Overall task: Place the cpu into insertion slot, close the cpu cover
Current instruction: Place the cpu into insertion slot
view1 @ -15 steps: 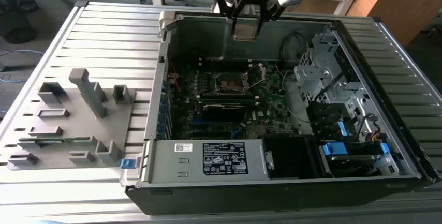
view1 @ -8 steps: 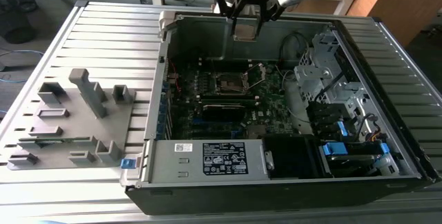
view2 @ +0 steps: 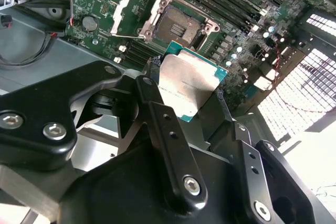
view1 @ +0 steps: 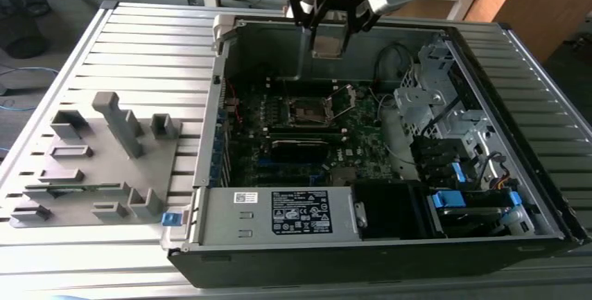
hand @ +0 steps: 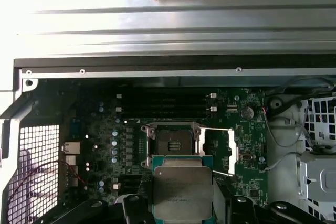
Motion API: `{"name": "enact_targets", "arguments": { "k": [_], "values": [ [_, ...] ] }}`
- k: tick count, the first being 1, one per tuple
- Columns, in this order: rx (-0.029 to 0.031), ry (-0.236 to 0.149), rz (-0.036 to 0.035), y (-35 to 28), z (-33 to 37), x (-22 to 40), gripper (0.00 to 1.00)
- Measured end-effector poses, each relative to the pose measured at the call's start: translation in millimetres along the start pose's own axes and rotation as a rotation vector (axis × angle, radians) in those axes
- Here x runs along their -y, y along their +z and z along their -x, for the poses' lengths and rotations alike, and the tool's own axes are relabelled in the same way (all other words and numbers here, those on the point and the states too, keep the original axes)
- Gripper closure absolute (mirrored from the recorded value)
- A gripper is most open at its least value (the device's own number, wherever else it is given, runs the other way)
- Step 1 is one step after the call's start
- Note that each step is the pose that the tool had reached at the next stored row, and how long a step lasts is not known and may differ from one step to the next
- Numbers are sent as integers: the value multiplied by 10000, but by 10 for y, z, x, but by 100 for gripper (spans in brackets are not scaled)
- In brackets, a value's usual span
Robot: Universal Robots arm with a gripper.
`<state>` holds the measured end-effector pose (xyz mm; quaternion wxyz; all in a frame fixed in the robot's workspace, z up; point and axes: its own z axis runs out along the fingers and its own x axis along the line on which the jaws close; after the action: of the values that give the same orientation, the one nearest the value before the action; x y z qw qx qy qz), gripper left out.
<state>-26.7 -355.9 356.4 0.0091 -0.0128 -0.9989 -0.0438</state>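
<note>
Hand [view1: 331, 42] of black, bolted metal links, closed on the cpu [view2: 190, 82] by two opposite edges. Thin square chip, dull silver face with rounded corners and a green rim, clamped between the fingers [view2: 157, 114]. Below the hand and apart from it, down in the open grey case [view1: 268, 54]: slot [hand: 172, 142], small black square with a silvery rim, bare. Just beside the slot, cover [hand: 223, 148], a thin shiny hollow frame, flipped open over the green board [hand: 105, 129].
</note>
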Motion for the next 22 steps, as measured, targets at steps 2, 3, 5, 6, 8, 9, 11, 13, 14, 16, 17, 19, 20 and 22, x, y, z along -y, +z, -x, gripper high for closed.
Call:
{"name": "enact_targets", "arguments": {
  "k": [2,3,5,6,8,9,11,13,14,16,17,19,20,22],
  "values": [
    [-1,0,-3,6,0,0,46],
    [-1,0,-4,6,0,1,46],
    [1,0,1,12,0,1,46],
    [1,0,2,18,0,2,46],
    [0,0,-2,28,1,3,46],
    [-1,-1,-4,30,1,3,46],
    [0,0,-2,33,1,3,46],
    [0,0,-2,33,1,3,46],
    [0,-1,-3,34,1,3,46],
    [1,-1,1,43,1,4,46],
    [1,0,-2,49,1,5,46],
    [0,-1,-6,65,2,6,46],
    [-1,0,-7,66,1,6,46],
    [-1,0,-8,66,1,6,46]
  ]
}}
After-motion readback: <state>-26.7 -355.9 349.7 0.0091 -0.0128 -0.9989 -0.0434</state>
